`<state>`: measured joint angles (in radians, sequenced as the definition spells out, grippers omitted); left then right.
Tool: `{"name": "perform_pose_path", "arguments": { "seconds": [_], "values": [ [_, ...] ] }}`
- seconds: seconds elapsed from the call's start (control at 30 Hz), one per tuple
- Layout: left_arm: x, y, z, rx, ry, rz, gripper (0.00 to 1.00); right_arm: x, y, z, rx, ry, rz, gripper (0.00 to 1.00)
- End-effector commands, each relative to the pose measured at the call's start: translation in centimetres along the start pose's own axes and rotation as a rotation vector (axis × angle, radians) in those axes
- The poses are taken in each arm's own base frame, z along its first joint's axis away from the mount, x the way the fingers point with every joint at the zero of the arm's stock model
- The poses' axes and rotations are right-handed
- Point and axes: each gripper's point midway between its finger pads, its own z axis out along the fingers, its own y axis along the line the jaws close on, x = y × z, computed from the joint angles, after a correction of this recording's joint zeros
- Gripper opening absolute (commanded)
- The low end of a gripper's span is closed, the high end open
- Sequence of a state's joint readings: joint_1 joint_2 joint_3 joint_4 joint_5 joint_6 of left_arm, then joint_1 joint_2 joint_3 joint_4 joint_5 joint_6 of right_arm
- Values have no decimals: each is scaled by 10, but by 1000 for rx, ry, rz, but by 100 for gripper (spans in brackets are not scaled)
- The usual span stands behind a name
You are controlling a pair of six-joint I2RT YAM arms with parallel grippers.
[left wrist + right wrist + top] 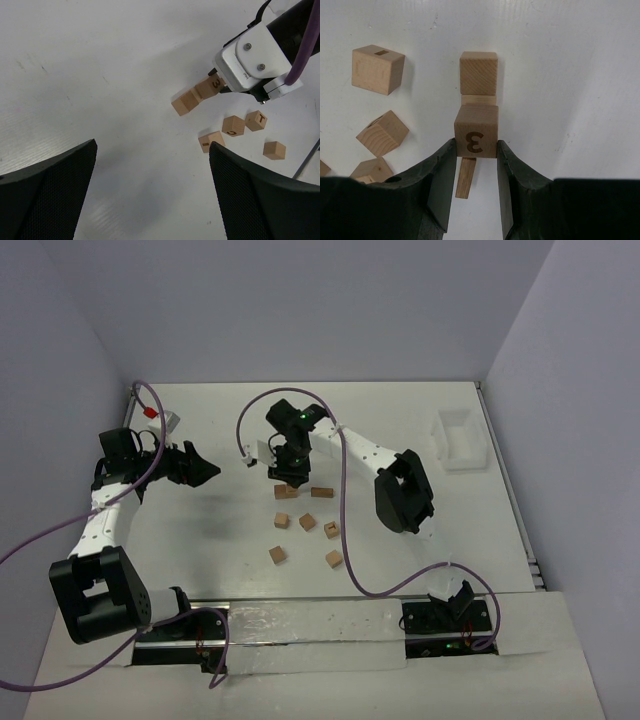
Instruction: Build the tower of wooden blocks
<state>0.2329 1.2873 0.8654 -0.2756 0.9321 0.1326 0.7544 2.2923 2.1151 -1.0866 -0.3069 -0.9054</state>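
My right gripper (pixel 290 476) is shut on a wood block marked "3" (pixel 476 136), its fingers on the block's two sides. The block hangs just over a plain wood block (pixel 287 492) on the table. In the right wrist view that plain block (pixel 478 73) shows just beyond the held one, and a strip of wood (pixel 466 177) shows under it between the fingers. No tower several blocks tall shows. Several loose blocks lie nearby, such as one (pixel 322 492) and another (pixel 277 555). My left gripper (pixel 207 471) is open and empty, left of the blocks.
A white plastic tray (pixel 460 440) stands at the far right. The small red and white object (pixel 160 417) at the far left is part of my left arm. Purple cables loop over the table. In the left wrist view, loose blocks (pixel 233 125) lie beyond the right finger (pixel 250 190).
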Motion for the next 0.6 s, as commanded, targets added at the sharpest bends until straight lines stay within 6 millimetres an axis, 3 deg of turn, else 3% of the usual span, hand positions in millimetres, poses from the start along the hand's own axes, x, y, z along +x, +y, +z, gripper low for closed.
{"name": "perform_pose_path", "arguments": {
  "seconds": [0.0,0.57],
  "values": [
    [-10,-2,0,25,-36,32,99,-9,-5,-9,21,-23,4,9],
    [-10,-1,0,24,-37,33,99,-13,-3,-5,34,-5,-16,14]
  ]
}}
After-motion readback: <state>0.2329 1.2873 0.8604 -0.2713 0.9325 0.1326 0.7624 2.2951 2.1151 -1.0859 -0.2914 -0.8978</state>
